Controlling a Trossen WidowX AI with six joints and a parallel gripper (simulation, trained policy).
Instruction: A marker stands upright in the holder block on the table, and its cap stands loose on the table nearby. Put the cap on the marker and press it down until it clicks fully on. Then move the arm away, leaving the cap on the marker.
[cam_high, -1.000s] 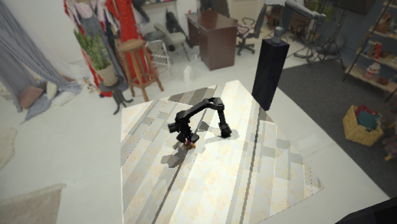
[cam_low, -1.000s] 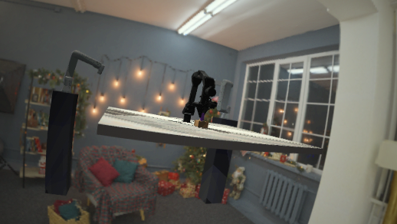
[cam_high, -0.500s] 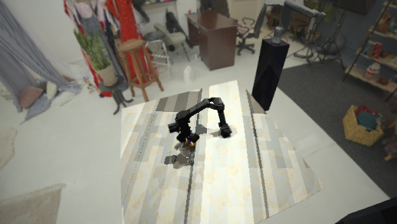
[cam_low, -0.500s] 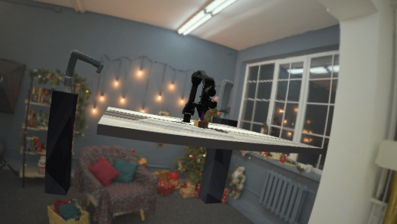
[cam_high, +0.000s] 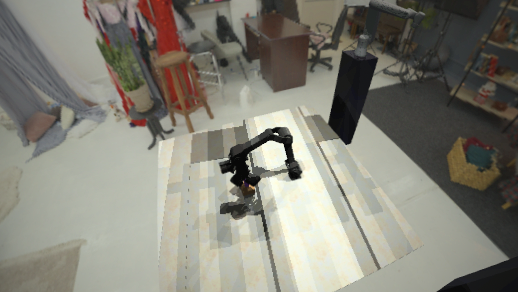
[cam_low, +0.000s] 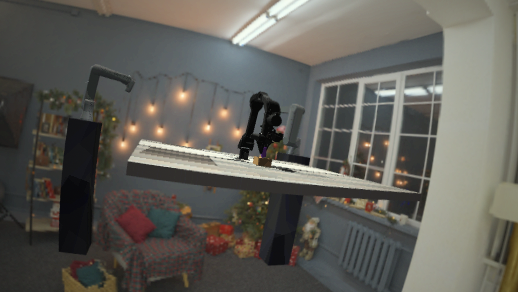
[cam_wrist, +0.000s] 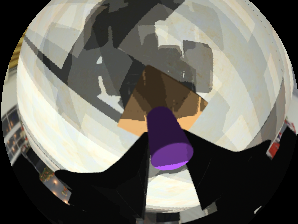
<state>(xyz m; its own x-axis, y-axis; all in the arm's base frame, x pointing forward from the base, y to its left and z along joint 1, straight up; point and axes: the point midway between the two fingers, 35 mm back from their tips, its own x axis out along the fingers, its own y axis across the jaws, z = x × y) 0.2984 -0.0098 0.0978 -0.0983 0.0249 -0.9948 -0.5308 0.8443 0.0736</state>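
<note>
Gripping a purple piece, probably the cap, the tool (cam_high: 246, 183) (cam_low: 264, 148) (cam_wrist: 163, 134) has its two fingers closed on either side of it. That purple cap (cam_high: 246, 185) (cam_low: 264, 152) (cam_wrist: 171, 154) runs out between the fingers, over the holder block (cam_high: 249, 191) (cam_low: 259, 161) (cam_wrist: 191, 107), which sits just beneath the tool on the desk (cam_high: 300, 225) (cam_low: 165, 167) (cam_wrist: 52, 127). No bare marker shows, so I can't tell how far the cap is seated. The work seems to be at the fitting or pressing step. Next calls for checking alignment, pushing straight down until it clicks, then opening and backing away upward.
</note>
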